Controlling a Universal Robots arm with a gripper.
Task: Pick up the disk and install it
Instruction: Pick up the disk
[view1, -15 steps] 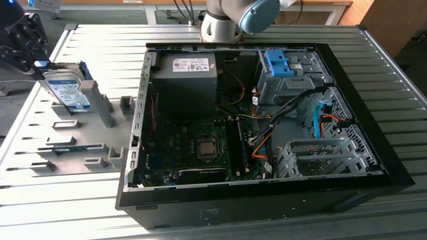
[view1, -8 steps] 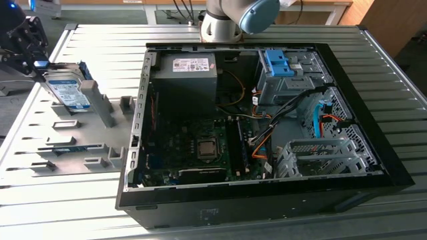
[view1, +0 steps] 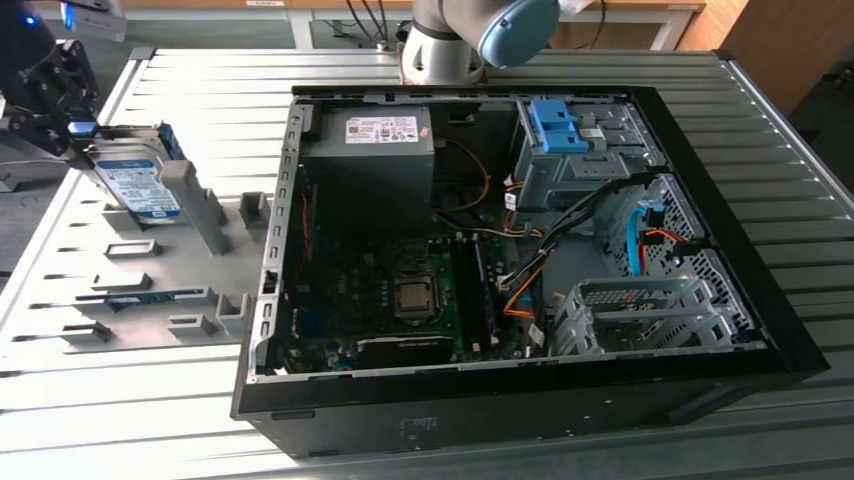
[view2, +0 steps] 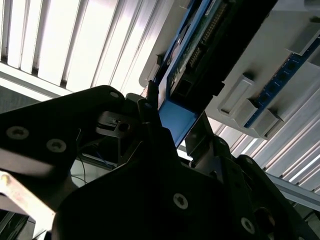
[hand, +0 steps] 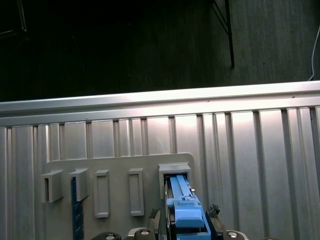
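Observation:
The disk (view1: 136, 185), silver with a white-and-blue label and a blue frame, stands tilted on edge in a slot of the grey fixture plate (view1: 147, 320) at the exterior view's left. My gripper (view1: 78, 135) is at the disk's upper end, part open around its blue frame. In the first wrist view the disk (hand: 182, 210) sits between the fingertips (hand: 213, 214), its far end in a raised slot (hand: 175, 170). In the second wrist view the disk (view2: 177, 117) runs edge-on away from the gripper (view2: 165, 115).
An open computer case (view1: 747, 260) fills the middle and right of the ribbed metal table. Inside are a dark power supply box (view1: 374, 150), a blue clip (view1: 561, 125) in the upper bay and a grey drive cage (view1: 641, 310). A thin blue strip (view1: 134, 297) lies in the fixture plate.

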